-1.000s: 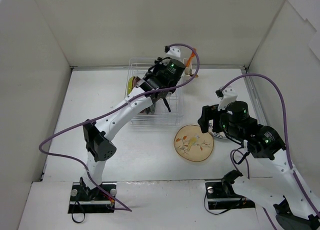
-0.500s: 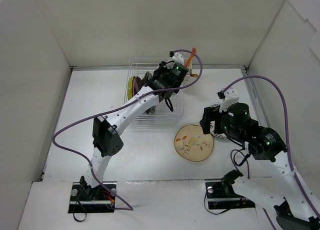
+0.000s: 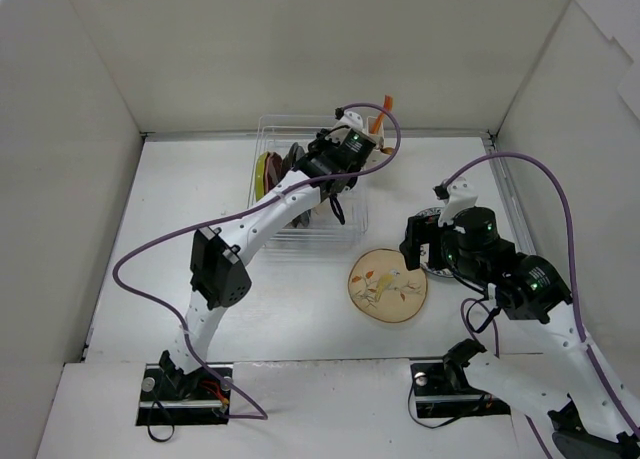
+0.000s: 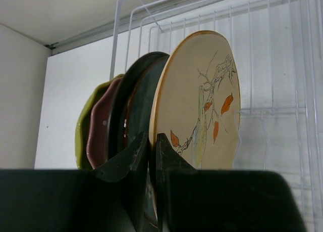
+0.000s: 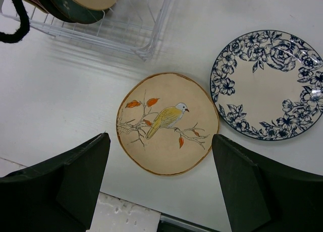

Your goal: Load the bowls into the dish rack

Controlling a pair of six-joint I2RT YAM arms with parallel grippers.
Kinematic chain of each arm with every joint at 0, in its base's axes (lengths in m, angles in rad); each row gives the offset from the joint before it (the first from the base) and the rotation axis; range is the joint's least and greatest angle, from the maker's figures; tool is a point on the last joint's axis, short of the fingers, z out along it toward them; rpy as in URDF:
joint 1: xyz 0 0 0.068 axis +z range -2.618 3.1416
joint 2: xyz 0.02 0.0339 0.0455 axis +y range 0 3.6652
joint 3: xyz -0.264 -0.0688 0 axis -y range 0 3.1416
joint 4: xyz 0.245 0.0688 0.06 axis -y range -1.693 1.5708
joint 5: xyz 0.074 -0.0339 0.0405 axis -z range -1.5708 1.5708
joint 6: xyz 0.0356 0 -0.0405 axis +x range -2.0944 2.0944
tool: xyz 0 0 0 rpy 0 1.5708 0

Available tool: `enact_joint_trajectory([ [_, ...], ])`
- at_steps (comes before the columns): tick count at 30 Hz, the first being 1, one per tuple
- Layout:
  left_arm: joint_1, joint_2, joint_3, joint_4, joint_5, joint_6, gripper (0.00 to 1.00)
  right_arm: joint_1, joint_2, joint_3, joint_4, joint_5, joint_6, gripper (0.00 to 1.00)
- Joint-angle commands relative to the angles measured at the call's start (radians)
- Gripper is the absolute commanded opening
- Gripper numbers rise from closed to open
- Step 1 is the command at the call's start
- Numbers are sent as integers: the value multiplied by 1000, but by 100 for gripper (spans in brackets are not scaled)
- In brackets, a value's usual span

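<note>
Cream bird bowl (image 5: 167, 123) lay flat on the table (image 5: 60, 90), print up, in front of the dish rack (image 5: 132, 34). Blue floral dish (image 5: 267, 85) sat just beside it on the right; a thin strip of table seemed to separate them.

My right gripper (image 5: 159, 141) hung tilted, above and to the right of the bird bowl, jaws wide open, holding nothing. In its camera view, one finger stood off each side of the rim, so the bowl sat centred between them. It's nearly round, so no real long axis; the painted branch ran roughly along my finger line. The right arm was clearly the nearer one.

My left gripper (image 4: 151, 156) was at the rack, fingers pinched on the lower rim of the cream leaf-print bowl (image 4: 199, 100). That bowl stood on edge in the rack. Behind it, also on edge: two dark teal bowls (image 4: 136, 90), pink bowl (image 4: 98, 136), lime green bowl (image 4: 83, 136).

My read: five racked, two left. Next pick is a descent to the left and toward the front. The bowl lies flat, so I'd probably need to catch an edge. The rack lay up and left of it.
</note>
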Motion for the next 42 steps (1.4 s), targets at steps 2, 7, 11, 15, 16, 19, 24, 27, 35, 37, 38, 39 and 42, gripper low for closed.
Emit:
enact_joint_trajectory([
  [2, 13, -45, 65, -10, -34, -83, 0, -5, -6, -3, 23, 19, 23, 79],
  [7, 13, -41, 34, -25, 8, -121, 9, -5, -12, -8, 18, 16, 29, 79],
  [11, 13, -39, 22, -36, 38, -144, 14, -5, -18, -16, 15, 14, 36, 79],
  [15, 13, -47, -4, -22, 48, -157, 14, -5, -30, -19, 8, 14, 44, 79],
  [16, 13, -50, -18, -18, 50, -155, 15, -5, -32, -23, 8, 14, 44, 79],
  [19, 13, -56, -20, -20, 61, -166, 27, -5, -37, -23, 3, 11, 47, 79],
  [24, 13, -97, -12, -19, 79, -167, 48, -5, -46, -13, -5, 14, 44, 79],
  [27, 13, -143, 2, -27, 131, -181, 59, -7, -49, 7, -14, 16, 36, 79],
  [35, -28, -429, -124, 60, 560, -281, 78, -5, -57, 61, -21, 18, 13, 79],
  [37, -44, -500, -283, 102, 631, -322, 79, -7, -56, 70, -21, 13, 9, 79],
  [38, -53, -572, -346, 139, 686, -371, 79, -7, -53, 73, -20, 11, -2, 79],
  [39, -53, -606, -472, 160, 717, -396, 79, -4, -52, 75, -21, 11, -5, 79],
  [42, -64, -735, -706, 226, 778, -484, 79, -11, -37, 61, -20, -19, -46, 79],
])
